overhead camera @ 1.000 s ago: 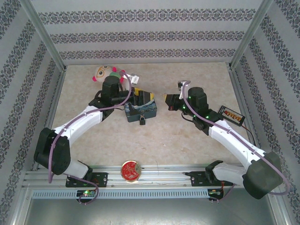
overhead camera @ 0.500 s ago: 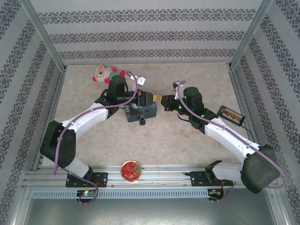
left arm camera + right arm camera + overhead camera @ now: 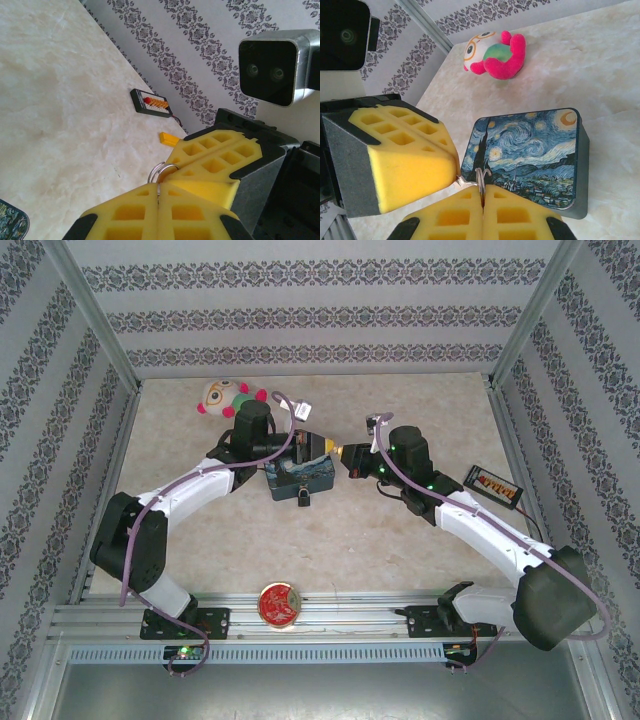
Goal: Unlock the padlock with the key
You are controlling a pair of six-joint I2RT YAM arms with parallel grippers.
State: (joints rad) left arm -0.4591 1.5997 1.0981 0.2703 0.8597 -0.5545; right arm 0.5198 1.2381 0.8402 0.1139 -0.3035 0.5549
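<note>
1. Silvery key (image 3: 159, 172): we log it pinched where both claws meet, above the blue tin (image 3: 530, 160), apparently mid-handover.
2. Closed on it: left claw (image 3: 158, 189), right claw (image 3: 483, 194).
3. Dark padlock (image 3: 302, 498): against the tin's near side.

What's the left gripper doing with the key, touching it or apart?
Touching. The left wrist view shows the left gripper shut, its yellow pads pressed together, with the ring head of the key poking out of the seam between them.

Found left gripper (image 3: 312, 445) and right gripper (image 3: 343, 452) tip to tip over blue tin (image 3: 296, 478); padlock (image 3: 302, 498) at tin's near side; plush toy (image 3: 226, 397) beyond.
</note>
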